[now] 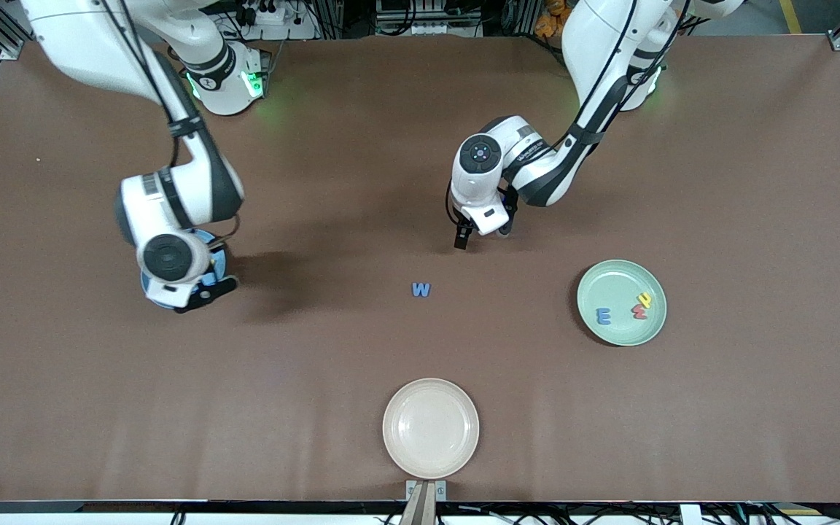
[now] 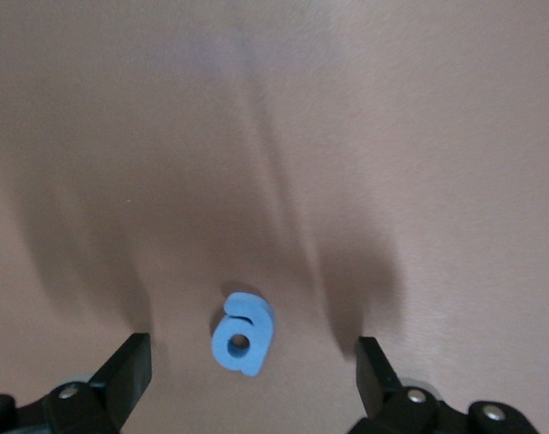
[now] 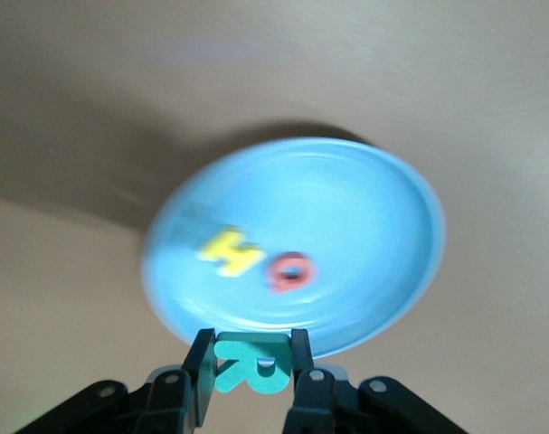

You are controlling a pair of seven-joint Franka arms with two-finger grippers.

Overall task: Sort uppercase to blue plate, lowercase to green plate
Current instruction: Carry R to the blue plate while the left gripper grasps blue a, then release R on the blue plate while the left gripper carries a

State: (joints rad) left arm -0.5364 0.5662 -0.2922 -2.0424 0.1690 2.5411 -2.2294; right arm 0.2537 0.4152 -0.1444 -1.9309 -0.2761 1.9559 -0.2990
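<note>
My right gripper [image 3: 250,362] is shut on a teal R [image 3: 256,369], just off the rim of the blue plate [image 3: 383,217]. A yellow H [image 3: 229,250] and a red Q [image 3: 290,271] lie in that plate. In the front view the right gripper [image 1: 205,292] hides most of the blue plate [image 1: 220,261]. My left gripper [image 2: 253,366] is open and low over the table, with a blue rounded lowercase letter [image 2: 242,333] lying flat between its fingers. In the front view the left gripper [image 1: 483,235] hides that letter. A blue W [image 1: 421,289] lies on the table, nearer the front camera. The green plate [image 1: 613,281] holds a blue letter [image 1: 603,316], a red m [image 1: 639,312] and a yellow y [image 1: 644,299].
A beige plate [image 1: 430,427] with nothing in it sits near the table's front edge, nearer the front camera than the blue W. The brown tabletop [image 1: 755,219] is bare around the plates.
</note>
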